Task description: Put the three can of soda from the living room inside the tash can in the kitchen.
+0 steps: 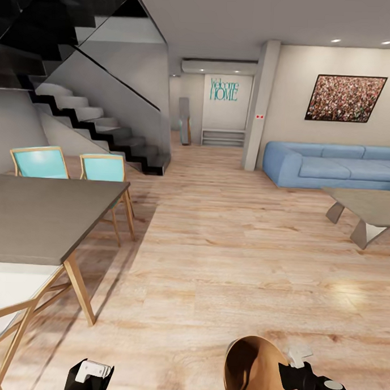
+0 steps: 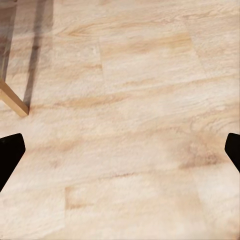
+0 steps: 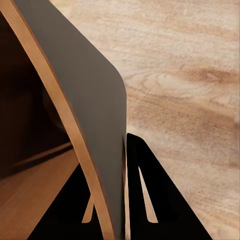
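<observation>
The trash can point(image 1: 254, 369) shows at the bottom edge of the head view, tilted, its glossy copper-brown inside facing me. My right gripper point(image 1: 296, 368) is shut on its rim; in the right wrist view the grey wall of the trash can point(image 3: 85, 95) passes between the black fingers point(image 3: 150, 192). My left gripper point(image 1: 89, 375) hangs low at the bottom left, open, with bare wood floor between its fingertips point(image 2: 10, 152). The soda cans are out of view. The living room lies ahead to the right.
A blue sofa point(image 1: 332, 164) stands at the right, with a low grey table point(image 1: 362, 209) in front of it. A dining table point(image 1: 41, 216) with turquoise chairs point(image 1: 103, 168) stands close on my left. Stairs point(image 1: 96, 122) rise at the back left. Wood floor point(image 1: 215, 247) stretches ahead.
</observation>
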Robot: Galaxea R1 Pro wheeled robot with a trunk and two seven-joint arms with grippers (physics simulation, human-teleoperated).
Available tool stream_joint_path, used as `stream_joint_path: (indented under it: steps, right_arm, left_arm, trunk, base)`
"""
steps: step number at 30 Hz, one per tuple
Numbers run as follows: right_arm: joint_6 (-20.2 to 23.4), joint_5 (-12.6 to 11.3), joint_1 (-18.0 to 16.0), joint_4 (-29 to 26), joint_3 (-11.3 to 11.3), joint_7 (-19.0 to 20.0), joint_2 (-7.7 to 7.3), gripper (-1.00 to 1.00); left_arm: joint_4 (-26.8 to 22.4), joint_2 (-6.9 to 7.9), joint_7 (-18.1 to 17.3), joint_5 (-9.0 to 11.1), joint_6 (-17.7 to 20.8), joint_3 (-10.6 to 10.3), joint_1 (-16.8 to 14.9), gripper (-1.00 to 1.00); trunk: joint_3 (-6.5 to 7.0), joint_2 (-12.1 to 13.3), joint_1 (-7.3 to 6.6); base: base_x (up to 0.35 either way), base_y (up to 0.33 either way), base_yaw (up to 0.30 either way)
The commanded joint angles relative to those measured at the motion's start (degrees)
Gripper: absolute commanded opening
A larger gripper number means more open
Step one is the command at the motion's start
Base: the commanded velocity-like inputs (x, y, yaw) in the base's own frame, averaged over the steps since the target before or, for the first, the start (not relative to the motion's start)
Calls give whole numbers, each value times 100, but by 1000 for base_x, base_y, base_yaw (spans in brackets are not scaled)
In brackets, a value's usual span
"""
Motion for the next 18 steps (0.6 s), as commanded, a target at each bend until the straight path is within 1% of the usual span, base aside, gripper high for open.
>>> stream_joint_path:
  steps: [1,13,18]
  right_arm:
    - [6,-44,-3,-8,-15,45,0,-100]
    - [6,-41,-3,-8,-15,45,0,-100]
    - [6,-41,-3,-8,-15,40,0,-100]
  left_arm:
    - [0,0,0,0,0,0,0,100]
    - [1,-1,0,-11,0,0,0,100]
    - [3,-1,0,-16,0,0,0,100]
  trunk:
    - [10,41,-23]
    - [119,522,-286]
    - [96,522,-286]
  base:
    - [0,0,0]
    - [0,0,0]
    - [0,0,0]
